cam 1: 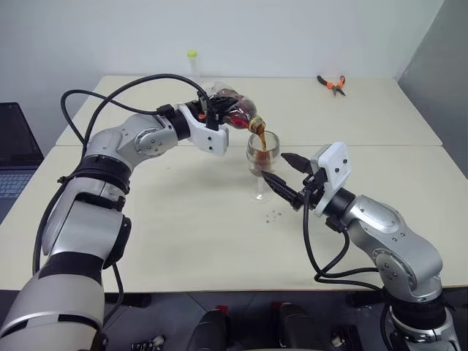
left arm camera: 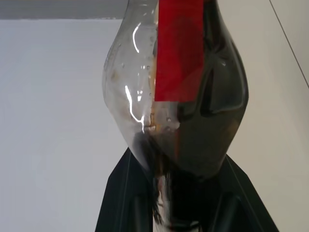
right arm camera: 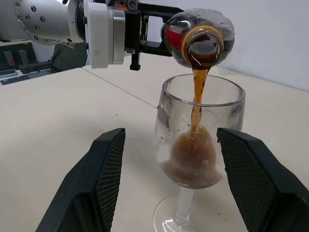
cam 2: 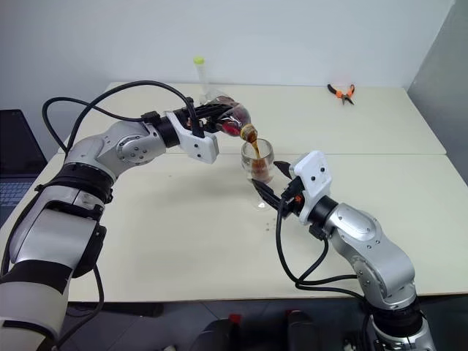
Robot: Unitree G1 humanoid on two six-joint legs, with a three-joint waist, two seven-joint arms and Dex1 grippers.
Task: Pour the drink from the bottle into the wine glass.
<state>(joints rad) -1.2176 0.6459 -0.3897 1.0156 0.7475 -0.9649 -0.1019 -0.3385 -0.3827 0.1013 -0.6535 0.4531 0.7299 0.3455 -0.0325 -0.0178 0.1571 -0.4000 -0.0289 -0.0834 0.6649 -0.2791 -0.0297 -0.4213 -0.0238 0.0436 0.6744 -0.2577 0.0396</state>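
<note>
My left gripper (cam 1: 213, 111), fingers clamped on the bottle (cam 1: 235, 110), tips it over the wine glass (cam 1: 262, 157) at mid-table; the drink (right arm camera: 195, 104) streams in. My right gripper (cam 1: 284, 175) stands spread, flanking the bowl without touching.

Black fingers (left arm camera: 123, 193) clamp the red-labelled bottle (left arm camera: 178, 96), dark drink (left arm camera: 207, 130) inside.

My left gripper (cam 1: 219, 110) is clamped tight, arm reaching forward, wrist rolled over. My right gripper (cam 1: 281, 175) stands level, its fingers (right arm camera: 101, 179) spread wide apart.
</note>
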